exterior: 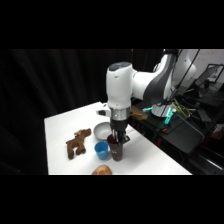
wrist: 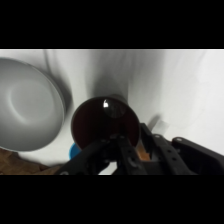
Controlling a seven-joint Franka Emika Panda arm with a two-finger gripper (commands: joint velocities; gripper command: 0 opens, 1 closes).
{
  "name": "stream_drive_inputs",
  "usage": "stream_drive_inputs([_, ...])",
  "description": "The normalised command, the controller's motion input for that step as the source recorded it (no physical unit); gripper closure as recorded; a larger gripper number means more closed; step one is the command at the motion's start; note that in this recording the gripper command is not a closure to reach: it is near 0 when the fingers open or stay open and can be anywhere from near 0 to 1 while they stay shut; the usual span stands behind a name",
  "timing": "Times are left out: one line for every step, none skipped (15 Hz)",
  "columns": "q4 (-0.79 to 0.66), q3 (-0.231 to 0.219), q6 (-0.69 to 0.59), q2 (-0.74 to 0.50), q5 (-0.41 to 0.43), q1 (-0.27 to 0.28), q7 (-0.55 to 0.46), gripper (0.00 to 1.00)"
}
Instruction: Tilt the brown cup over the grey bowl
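Dim room, black backdrop; white table brightly lit; soft blur throughout; dark shadow beside brown cup.

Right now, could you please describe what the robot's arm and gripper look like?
The arm is white and glossy, built of rounded segments with dark grey joint sections between them. Its wrist ends in a white cylinder with a silver band, below which sits the gripper, which is black. In the wrist view the gripper shows as a black mechanical linkage rising from the bottom edge. No cables or markings are discernible on it.
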Motion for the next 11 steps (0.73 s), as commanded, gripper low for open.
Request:
stream_drive_inputs([-0.1,0.027,-0.41,-0.37,-0.163,0.097,-0.05,0.0])
stream_drive_inputs([-0.09,0.049,-0.45,-0.38,-0.129,0.073,-0.08,0.0])
stream_drive_inputs([-0.07,0.061,-0.45,-0.37,-0.105,0.045,-0.13,0.0])
stream_drive_inputs([-0.05,0.049,-0.44,-0.38,-0.128,0.025,-0.13,0.0])
stream_drive_inputs([-0.02,0.046,-0.42,-0.38,-0.108,-0.002,-0.16,0.0])
stream_drive_inputs([0.0,0.043,-0.45,-0.43,-0.074,-0.028,-0.21,0.0])
stream_drive_inputs([0.02,0.039,-0.47,-0.5,-0.053,-0.048,-0.21,0.0])
stream_drive_inputs([0.0,0.039,-0.42,-0.55,-0.04,-0.064,-0.23,0.0])
stream_drive_inputs([-0.03,0.039,-0.4,-0.64,-0.013,-0.082,-0.24,0.0])
stream_drive_inputs([-0.05,0.034,-0.34,-0.65,-0.008,-0.095,-0.25,0.0])
stream_drive_inputs([-0.09,0.022,-0.27,-0.64,-0.009,-0.114,-0.29,0.0])
